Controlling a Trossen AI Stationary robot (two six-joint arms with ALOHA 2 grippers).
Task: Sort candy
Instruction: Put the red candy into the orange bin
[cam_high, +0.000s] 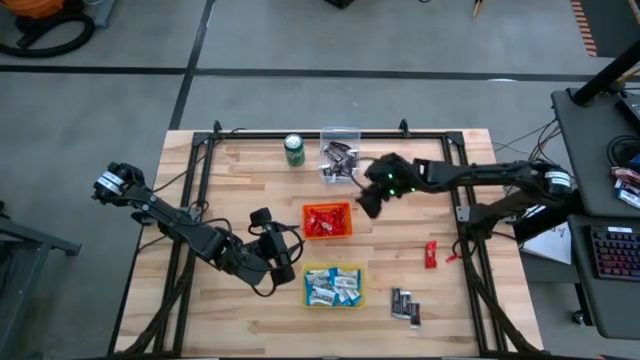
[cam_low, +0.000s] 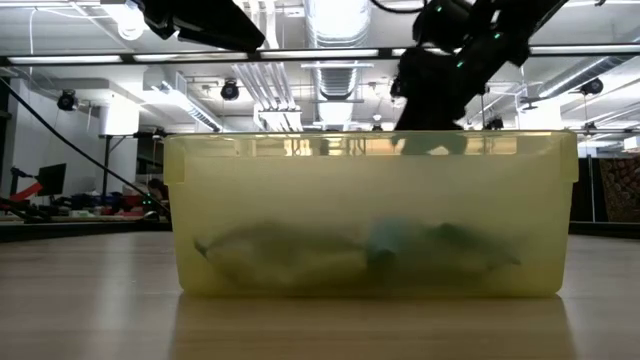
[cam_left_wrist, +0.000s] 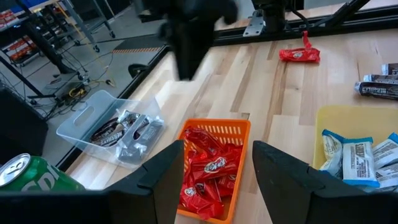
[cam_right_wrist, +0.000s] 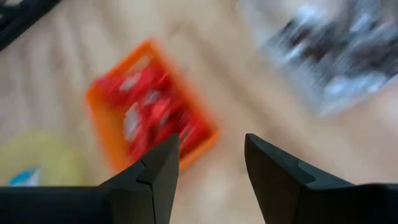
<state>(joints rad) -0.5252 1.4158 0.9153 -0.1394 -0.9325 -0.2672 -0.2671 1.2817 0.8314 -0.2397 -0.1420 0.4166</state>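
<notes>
Red candy fills the orange bin (cam_high: 328, 221) (cam_left_wrist: 214, 168). Blue-and-white candy lies in the yellow bin (cam_high: 333, 286) (cam_left_wrist: 354, 155), dark candy in the clear bin (cam_high: 340, 158) (cam_left_wrist: 115, 130). Loose on the table are a red candy (cam_high: 431, 254) (cam_left_wrist: 300, 55) and some dark candies (cam_high: 404, 304) (cam_left_wrist: 378, 90). My right gripper (cam_high: 366, 207) (cam_right_wrist: 210, 140) hangs open and holds nothing, between the clear bin and the orange bin. My left gripper (cam_high: 288, 262) (cam_left_wrist: 217, 149) waits open left of the yellow bin, pointing at the orange bin.
A green drink can (cam_high: 294, 149) (cam_left_wrist: 28, 177) stands upright at the far edge, left of the clear bin. The yellow bin (cam_low: 370, 215) fills the low view. Bare wood lies on the table's left part and at the far right.
</notes>
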